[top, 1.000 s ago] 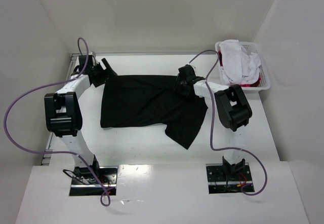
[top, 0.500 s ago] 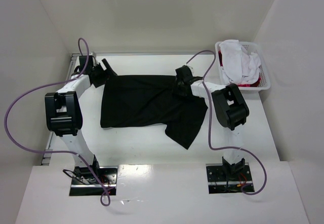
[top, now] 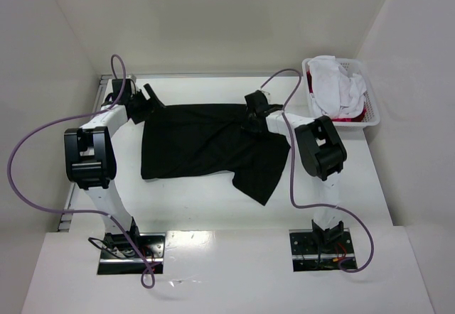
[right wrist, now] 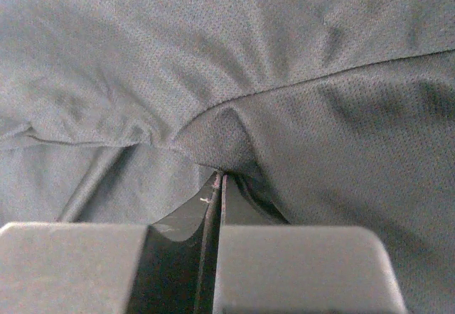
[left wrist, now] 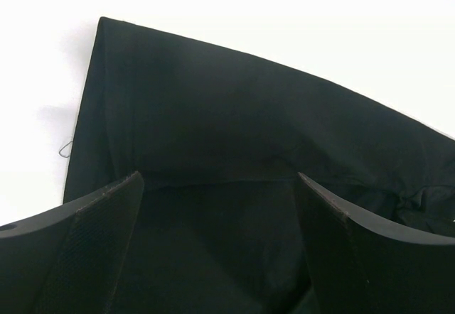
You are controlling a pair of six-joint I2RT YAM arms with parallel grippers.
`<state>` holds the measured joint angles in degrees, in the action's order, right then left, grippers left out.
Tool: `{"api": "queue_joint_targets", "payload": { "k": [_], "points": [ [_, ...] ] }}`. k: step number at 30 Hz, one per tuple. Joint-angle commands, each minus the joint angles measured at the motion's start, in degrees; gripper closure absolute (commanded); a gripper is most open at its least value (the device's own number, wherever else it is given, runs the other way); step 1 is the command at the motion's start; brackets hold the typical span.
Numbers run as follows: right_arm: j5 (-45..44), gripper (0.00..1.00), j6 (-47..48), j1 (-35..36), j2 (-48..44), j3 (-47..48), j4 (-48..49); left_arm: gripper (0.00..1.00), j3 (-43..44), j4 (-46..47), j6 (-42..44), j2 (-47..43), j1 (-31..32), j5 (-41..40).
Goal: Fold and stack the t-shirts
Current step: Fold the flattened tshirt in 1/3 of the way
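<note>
The black t-shirt (top: pixel 206 143) lies spread on the white table, one sleeve hanging toward the near side. My left gripper (top: pixel 148 101) is open at the shirt's far-left corner; in the left wrist view its fingers (left wrist: pixel 92 243) stand wide apart over the black cloth (left wrist: pixel 234 129). My right gripper (top: pixel 254 123) is shut on a pinch of the black shirt near its far-right edge; the right wrist view shows the cloth (right wrist: pixel 234 79) bunched at the closed jaws (right wrist: pixel 220 182). White and red t-shirts (top: pixel 334 87) lie piled in the basket.
The white lattice basket (top: pixel 370 118) stands at the far right against the right wall. White walls enclose the table on the left, back and right. Purple cables loop from both arms.
My right gripper has closed on the shirt. The left gripper has stayed in place.
</note>
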<state>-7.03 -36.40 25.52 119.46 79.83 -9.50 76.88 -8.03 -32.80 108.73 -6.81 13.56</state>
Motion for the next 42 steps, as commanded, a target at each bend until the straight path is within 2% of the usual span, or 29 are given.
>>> {"api": "queue_joint_targets", "payload": {
  "k": [1, 6, 14, 17, 18, 19, 20, 22, 24, 26, 29, 33, 37, 40, 42],
  "points": [
    [-0.01, 0.99, 1.16, 0.94, -5.44, -1.42, -2.72, 0.06, 0.9, 1.62, 1.59, 0.52, -0.4, 1.12],
    [3.24, 0.99, 2.3, 1.46, -10.2, -3.81, -2.72, 0.06, 1.43, 1.62, 1.6, 1.05, -0.4, 2.26],
    [4.48, 0.99, 1.25, 4.71, -11.44, -7.06, -3.25, 0.06, 1.43, 1.09, 1.6, 1.05, -0.4, 2.87],
    [5.7, 0.94, 1.25, 4.72, -10.65, -7.85, -3.25, 0.06, 1.43, 1.09, 2.12, 1.05, -0.4, 2.87],
    [5.71, 0.89, 1.25, 4.72, -9.78, -7.85, -4.12, 0.06, 1.95, 0.57, 2.12, 1.05, -0.4, 2.87],
    [5.71, 0.71, 1.25, 4.72, -9.77, -7.85, -4.13, 0.06, 1.96, 0.56, 2.12, 1.05, -0.4, 2.87],
    [4.66, 0.61, 1.25, 4.72, -9.77, -7.85, -4.91, 0.06, 1.96, 0.56, 2.12, 1.05, -0.4, 2.87],
    [2.55, 0.47, 1.25, 4.72, -11.25, -7.85, -5.62, 0.06, 2.57, 0.03, 2.65, 1.05, -0.4, 2.87],
    [0.19, 0.39, 1.25, 4.72, -13.1, -7.85, -5.62, 0.06, 2.57, 0.03, 2.65, 1.05, -0.4, 2.87],
    [-0.61, 0.24, 1.77, 3.93, -16.08, -6.45, -6.14, 0.06, 3.1, -0.49, 3.17, 1.05, -0.4, 2.87],
    [-2.02, 0.16, 1.77, 1.03, -19.69, -5.13, -6.15, 0.05, 3.71, -0.49, 3.18, 1.58, -0.4, 2.87],
    [-3.7, 0.14, 3.17, -5.03, -20.93, -4.51, -5.44, 0.05, 4.85, -1.02, 3.18, 2.89, -0.4, 3.4],
    [-5.27, 0.15, 4.49, -11.0, -17.16, -1.27, -6.24, 0.05, 6.17, -1.02, 3.18, 4.91, -0.4, 3.4],
    [-5.98, 0.23, 5.02, -12.07, -13.4, -0.03, -6.24, 0.05, 7.31, -1.55, 3.18, 6.14, -0.4, 2.7],
    [-5.98, 0.24, 5.03, -12.77, -11.1, 0.5, -6.76, 0.05, 7.93, -2.07, 3.18, 6.84, -0.4, 2.17]
  ]
}}
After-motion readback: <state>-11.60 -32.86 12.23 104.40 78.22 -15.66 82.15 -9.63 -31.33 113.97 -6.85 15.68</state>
